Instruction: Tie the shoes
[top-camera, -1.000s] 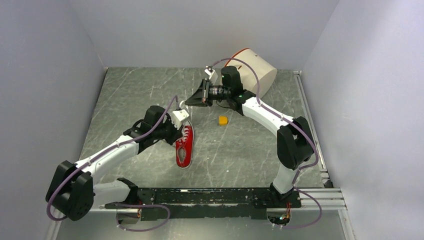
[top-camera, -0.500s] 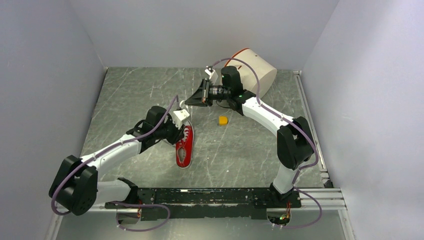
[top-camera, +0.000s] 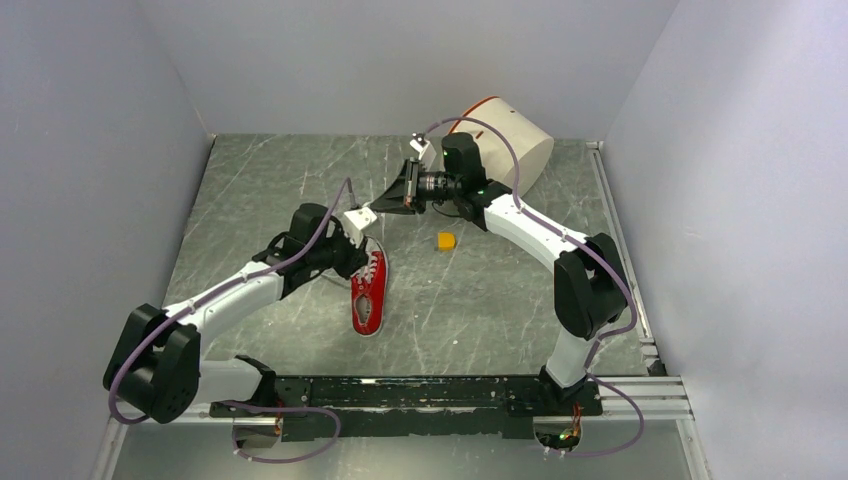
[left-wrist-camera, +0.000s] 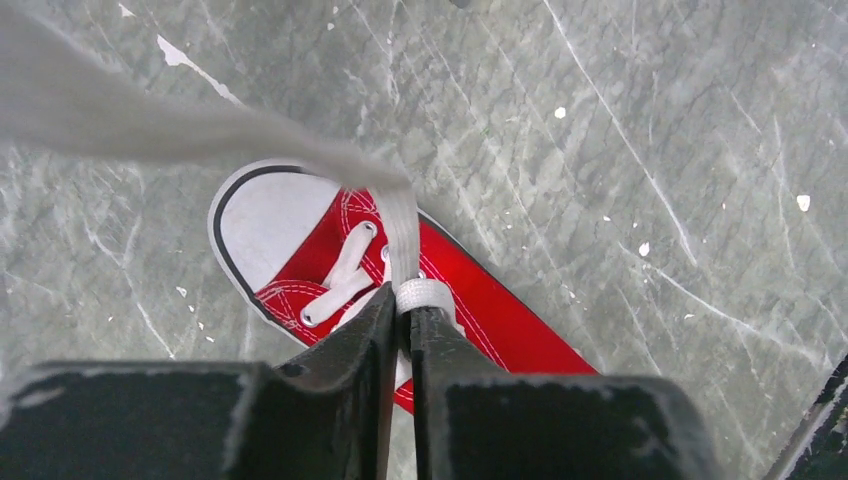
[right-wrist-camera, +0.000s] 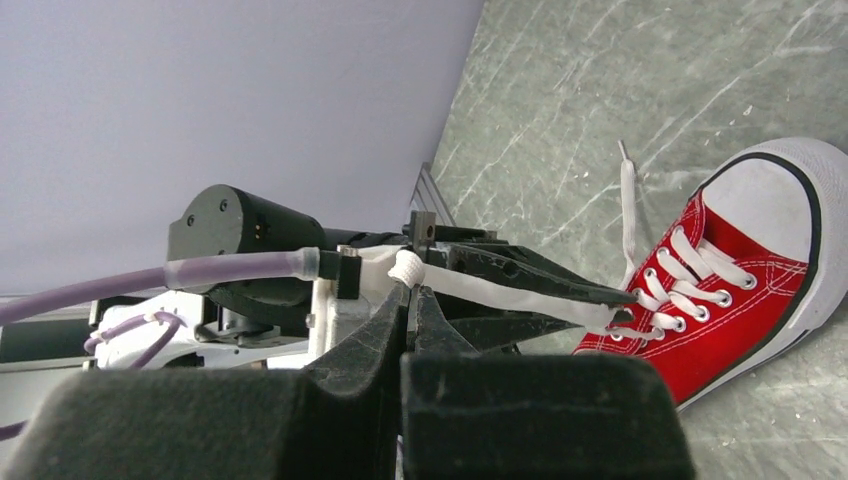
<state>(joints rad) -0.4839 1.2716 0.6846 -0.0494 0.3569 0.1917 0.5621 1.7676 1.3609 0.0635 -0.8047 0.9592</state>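
Shifting back-left, the left gripper (left-wrist-camera: 403, 302) is pinching the white lace (left-wrist-camera: 400, 215) over the red sneaker (top-camera: 368, 298); the right gripper (right-wrist-camera: 410, 288) is clamping it beyond the toe.

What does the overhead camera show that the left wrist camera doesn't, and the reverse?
Only overhead: the left arm, the right arm, a yellow block and a white cylinder lying at the back. Only the left wrist: the white lace pinched between the left arm's shut jaws. Both: the red sneaker on the grey marbled table.
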